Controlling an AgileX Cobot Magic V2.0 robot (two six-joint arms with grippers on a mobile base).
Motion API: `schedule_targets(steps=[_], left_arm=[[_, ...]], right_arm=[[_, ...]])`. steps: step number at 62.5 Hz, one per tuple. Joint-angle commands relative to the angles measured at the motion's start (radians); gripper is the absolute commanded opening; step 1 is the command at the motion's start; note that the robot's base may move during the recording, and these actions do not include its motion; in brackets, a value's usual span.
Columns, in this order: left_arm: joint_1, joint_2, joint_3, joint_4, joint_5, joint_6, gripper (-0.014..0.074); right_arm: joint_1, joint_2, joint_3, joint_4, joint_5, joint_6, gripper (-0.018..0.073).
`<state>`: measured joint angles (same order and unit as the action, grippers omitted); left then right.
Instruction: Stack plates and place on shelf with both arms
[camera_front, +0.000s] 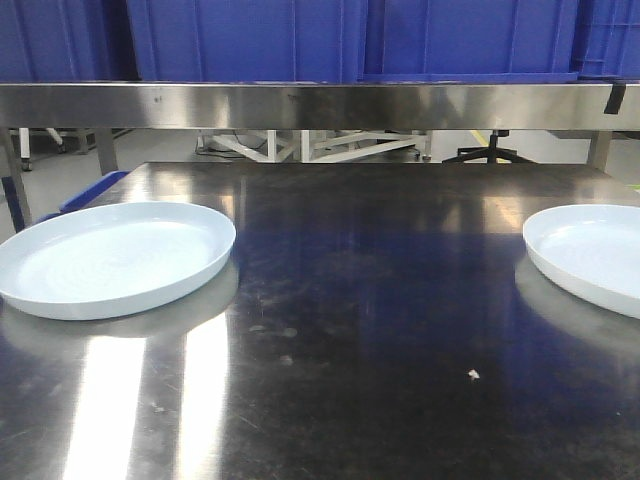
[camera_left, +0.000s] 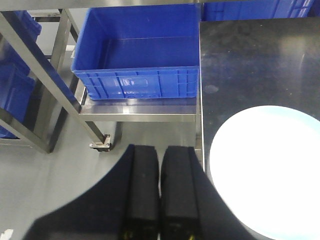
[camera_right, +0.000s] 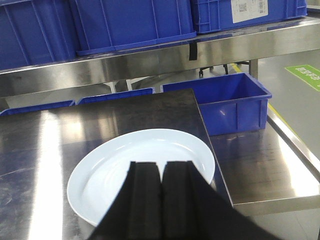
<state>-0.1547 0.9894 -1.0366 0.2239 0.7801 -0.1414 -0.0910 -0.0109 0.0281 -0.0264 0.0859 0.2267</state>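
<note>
1. Plates, two of them, pale bluish-white and glossy, lie flat and rim-up on the dark steel surface (camera_front: 380, 330), side by side and well apart, not stacked.
2. The left plate (camera_front: 115, 255) sits near the left edge of the surface. The right plate (camera_front: 590, 255) sits at the right side, where the front view cuts it off.
3. The left jaws are pressed together, with only a thin seam between the two black fingers (camera_left: 142, 190) and nothing held. In the left wrist view they hang over the grey floor (camera_left: 45, 190) just outside the surface's left edge, with the left plate beside them on the other side of that edge.
4. The right jaws are likewise pressed together and hold nothing. In the right wrist view they overlap the near rim of the right plate. I cannot tell whether they touch it.
5. A steel shelf (camera_front: 320, 105) runs across above the far side of the surface and carries blue crates (camera_front: 250, 40).
6. An open blue crate (camera_left: 140, 55) stands on a low steel rack to the left of the surface.
7. A second open blue crate (camera_right: 225, 100) stands on a lower steel ledge beside the surface's right edge.
</note>
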Motion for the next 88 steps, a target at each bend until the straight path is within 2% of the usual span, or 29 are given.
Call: schedule_targets(steps=[1,5,35,46,52,55,59,63,70,76,88], left_arm=[[-0.007,-0.011,-0.036,-0.027,-0.081,-0.002,0.0087],[-0.007,-0.011,-0.036,-0.045,-0.088,-0.002,0.0087],[-0.007,-0.011,-0.036,-0.045,-0.092,-0.002,0.0087],[-0.007,-0.011,-0.034,-0.086,-0.083,-0.002,0.0087],[-0.007,-0.011,-0.034,-0.084,-0.080,-0.002,0.0087],[-0.007,-0.011,-0.034,-0.084,-0.078,-0.002,0.0087],[-0.007,-0.011,-0.034,-0.082,-0.073,-0.002,0.0087],[-0.007,-0.011,-0.034,-0.082,-0.066,-0.002,0.0087],[-0.007,-0.011,-0.034,-0.079,-0.064,-0.002,0.0087],[-0.007,-0.011,-0.034,-0.079,-0.064,-0.002,0.0087],[-0.007,-0.011,-0.034,-0.079,-0.064,-0.002,0.0087]], right_arm=[[0.000,-0.018,0.002,-0.003,-0.086,-0.002,0.0020],[0.000,-0.018,0.002,-0.003,-0.086,-0.002,0.0020],[0.000,-0.018,0.002,-0.003,-0.086,-0.002,0.0020],[-0.004,-0.018,0.002,-0.011,-0.086,-0.017,0.0020],[-0.002,-0.018,0.001,-0.010,-0.143,-0.017,0.0020],[-0.002,-0.018,-0.012,0.017,-0.151,0.026,0.0020],[-0.002,-0.009,-0.069,0.108,-0.058,0.105,0.0020],[-0.002,0.020,-0.128,0.136,0.039,0.117,0.0020],[-0.001,0.131,-0.245,0.132,0.131,0.113,0.0020],[-0.001,0.281,-0.360,0.132,0.156,0.110,0.0020],[-0.001,0.634,-0.585,0.082,0.182,0.006,0.0020]])
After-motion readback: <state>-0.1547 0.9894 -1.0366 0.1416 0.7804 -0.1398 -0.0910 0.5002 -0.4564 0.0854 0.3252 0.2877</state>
